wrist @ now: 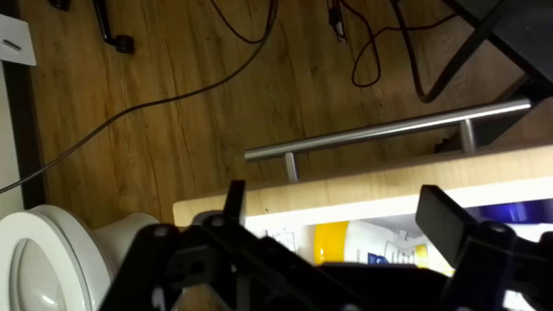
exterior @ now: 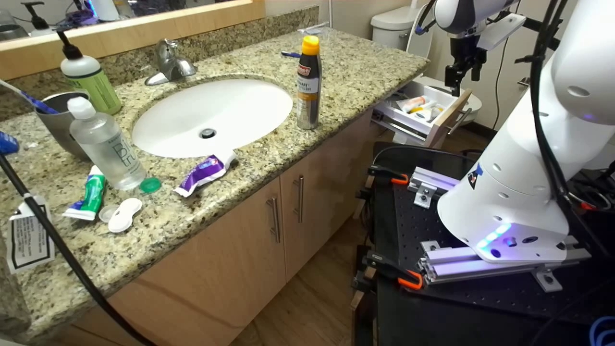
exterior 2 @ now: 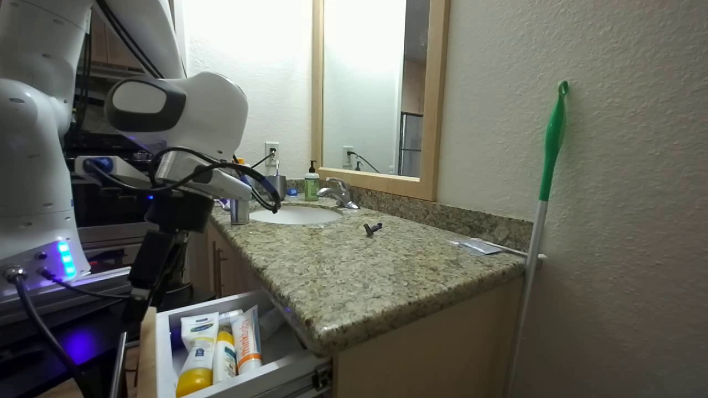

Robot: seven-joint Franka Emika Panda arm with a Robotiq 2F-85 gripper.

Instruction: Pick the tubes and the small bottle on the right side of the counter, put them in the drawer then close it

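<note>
Our claw (wrist: 333, 207) stands with its jaws wide apart and nothing between them, at the front edge of the pulled-out drawer (wrist: 389, 183). Below it, inside the drawer, lie the white tube with the yellow cap (exterior 2: 200, 348), the orange-lettered tube (exterior 2: 247, 337) and, between them, what we take for the small bottle (exterior 2: 224, 359). We judge the loading done and the closing yet to come.

The orange-lettered tube's flat end seems to ride high, so it could snag under the table (exterior 2: 354, 265) as we push the drawer in. We cannot tell whether the claw clears the drawer's front; dropping straight down, it may strike the edge or hook inside. Pushing well off the middle of the handle (wrist: 380, 131), below the claw, could skew the drawer and jam it.
</note>
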